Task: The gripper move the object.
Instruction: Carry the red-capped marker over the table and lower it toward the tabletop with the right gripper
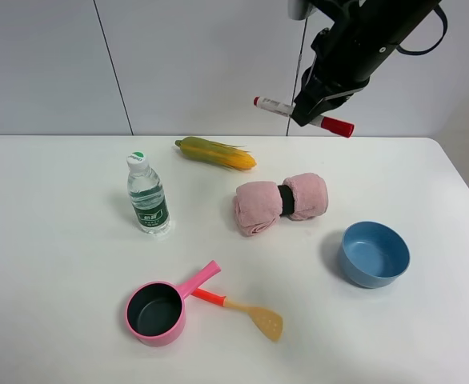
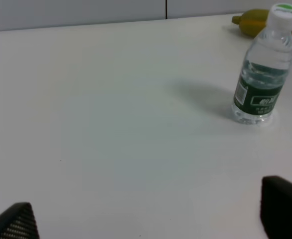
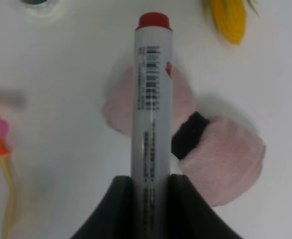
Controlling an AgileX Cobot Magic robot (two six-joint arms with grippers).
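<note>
My right gripper (image 1: 310,112) is shut on the white marker pen (image 1: 276,106) and holds it high above the back of the table, roughly level, with its red cap (image 1: 338,126) pointing right. In the right wrist view the pen (image 3: 152,99) sticks out from between the dark fingers (image 3: 117,209), above the pink towel roll (image 3: 220,159). My left gripper (image 2: 148,219) is open and empty, low over bare table; only its two fingertips (image 2: 283,206) show. The left arm is out of the exterior view.
On the white table stand a water bottle (image 1: 147,194), a corn cob (image 1: 216,153), a pink towel roll (image 1: 281,202), a blue bowl (image 1: 374,254), a pink pot (image 1: 158,310) and an orange-handled wooden spatula (image 1: 242,308). The bottle (image 2: 263,69) stands ahead of the left gripper.
</note>
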